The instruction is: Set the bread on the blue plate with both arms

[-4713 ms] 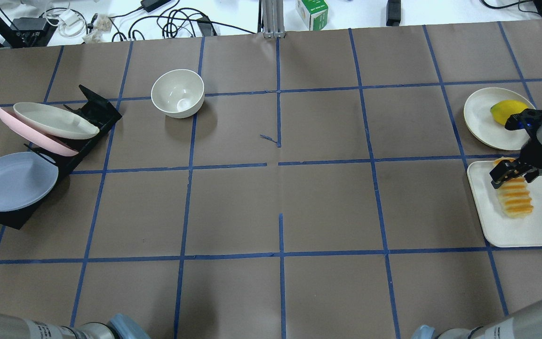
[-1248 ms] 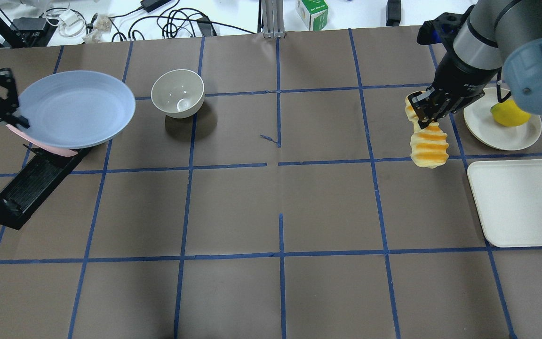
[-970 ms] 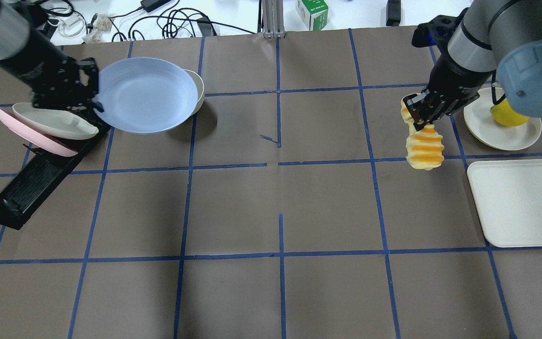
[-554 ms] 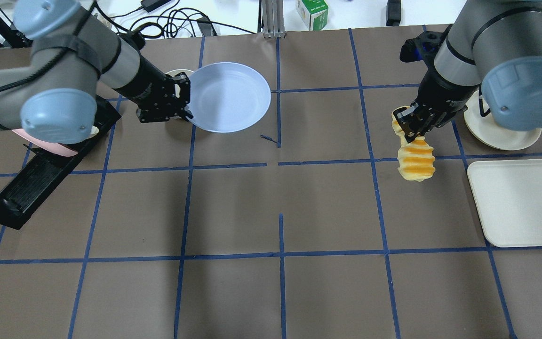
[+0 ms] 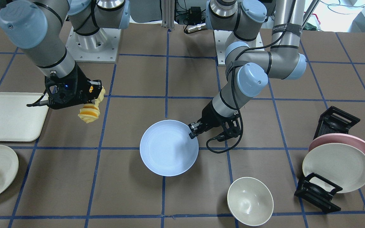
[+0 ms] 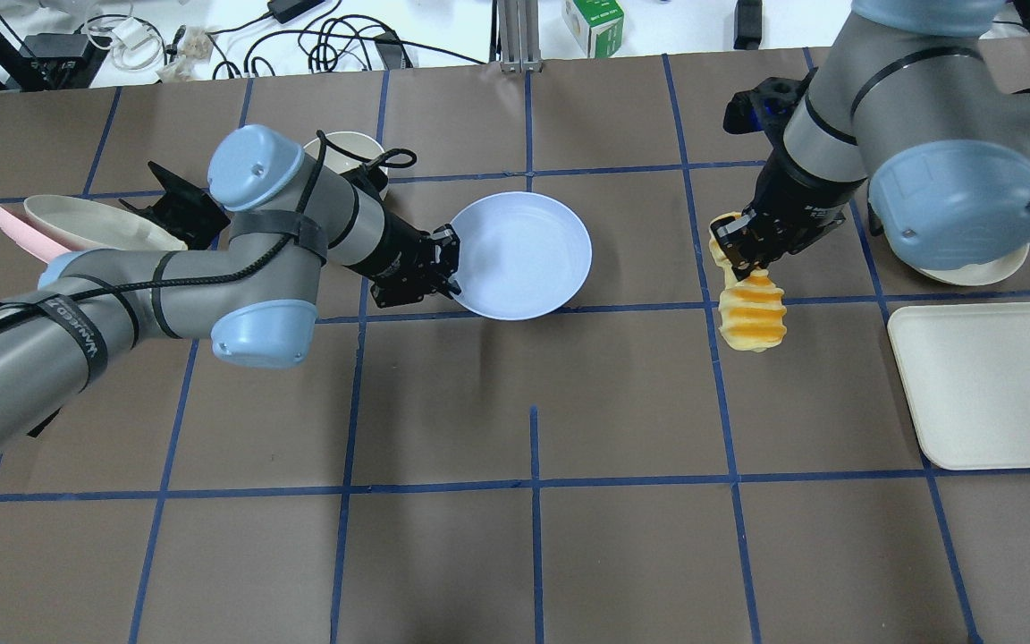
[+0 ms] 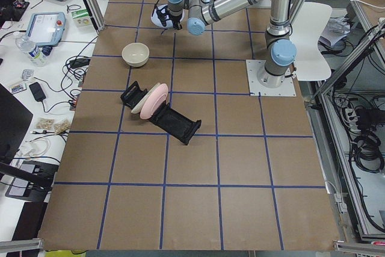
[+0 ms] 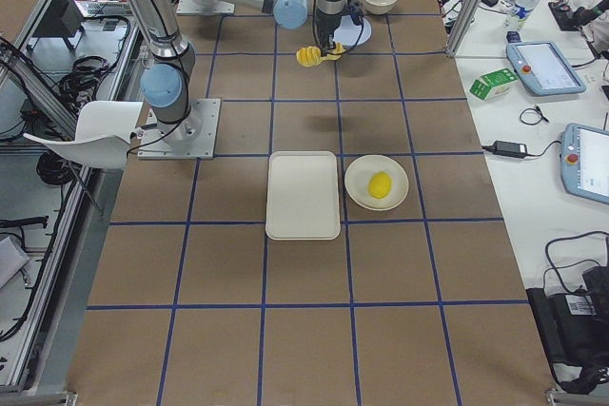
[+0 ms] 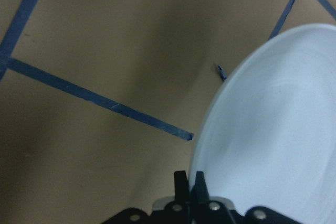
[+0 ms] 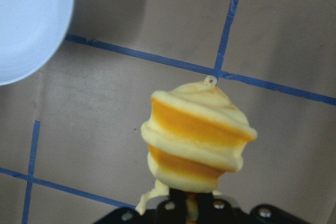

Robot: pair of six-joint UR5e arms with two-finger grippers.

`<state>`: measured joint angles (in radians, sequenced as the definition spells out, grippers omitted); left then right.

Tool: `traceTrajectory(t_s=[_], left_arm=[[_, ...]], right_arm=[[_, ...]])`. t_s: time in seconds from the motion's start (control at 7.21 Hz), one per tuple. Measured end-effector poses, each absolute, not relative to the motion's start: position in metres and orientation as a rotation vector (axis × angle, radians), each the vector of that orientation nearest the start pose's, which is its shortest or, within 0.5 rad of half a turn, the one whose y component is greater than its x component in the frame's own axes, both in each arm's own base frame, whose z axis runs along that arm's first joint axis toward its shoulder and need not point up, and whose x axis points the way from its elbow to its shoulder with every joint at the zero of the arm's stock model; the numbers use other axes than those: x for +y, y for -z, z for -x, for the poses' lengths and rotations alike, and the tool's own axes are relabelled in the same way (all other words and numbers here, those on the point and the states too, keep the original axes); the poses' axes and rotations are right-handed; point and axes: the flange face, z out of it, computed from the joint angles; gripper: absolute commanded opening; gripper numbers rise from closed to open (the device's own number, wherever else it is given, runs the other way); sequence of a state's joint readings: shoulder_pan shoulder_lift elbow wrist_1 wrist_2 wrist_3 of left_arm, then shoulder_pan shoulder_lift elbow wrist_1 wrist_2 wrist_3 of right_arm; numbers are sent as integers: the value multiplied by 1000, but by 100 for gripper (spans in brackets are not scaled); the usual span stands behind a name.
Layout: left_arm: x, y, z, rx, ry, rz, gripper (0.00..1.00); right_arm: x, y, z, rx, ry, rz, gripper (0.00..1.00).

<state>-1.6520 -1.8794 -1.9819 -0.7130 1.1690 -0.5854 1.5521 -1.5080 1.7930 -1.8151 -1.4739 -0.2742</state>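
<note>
Both picks done. Left tool (image 6: 452, 271) pinched on the plate (image 6: 524, 255) rim; plate looks held just over mid-desk (image 6: 443, 402), can't confirm it's set down. Right tool (image 6: 741, 259) clamped on one end of the bread (image 6: 752, 315), loaf dangling clear of the desk, near the plate on its tray (image 6: 989, 394) side, not over it. Left: bread over plate, lower, release.

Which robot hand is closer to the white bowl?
Left. The left gripper, holding the blue plate, is near the white bowl; the right gripper, holding the bread, is far across the table.
</note>
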Motion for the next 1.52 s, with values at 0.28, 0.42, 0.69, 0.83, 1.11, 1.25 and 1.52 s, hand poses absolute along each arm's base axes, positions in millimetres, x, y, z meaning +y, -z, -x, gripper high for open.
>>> traceTrajectory(t_s=[0.28, 0.42, 0.69, 0.83, 1.11, 1.25, 1.52], left_arm=[[-507, -197, 233, 3457, -72, 810, 0], [-504, -187, 237, 3451, -92, 813, 99], [-506, -177, 239, 3431, -93, 811, 100], [-509, -181, 236, 3400, -34, 791, 100], [-529, -223, 229, 3295, 235, 742, 100], [-543, -258, 231, 3302, 349, 743, 100], [-559, -311, 234, 3361, 415, 744, 100]], right_arm=[[-507, -360, -159, 2996, -6, 417, 0], [-507, -358, -169, 2993, 0, 401, 0], [-507, -358, -177, 2981, 9, 360, 0], [-509, -356, -180, 2954, 7, 343, 0], [-531, -323, -201, 2860, 10, 245, 0], [-539, -301, -226, 2846, 28, 216, 0], [-540, -270, -269, 2839, 32, 100, 0]])
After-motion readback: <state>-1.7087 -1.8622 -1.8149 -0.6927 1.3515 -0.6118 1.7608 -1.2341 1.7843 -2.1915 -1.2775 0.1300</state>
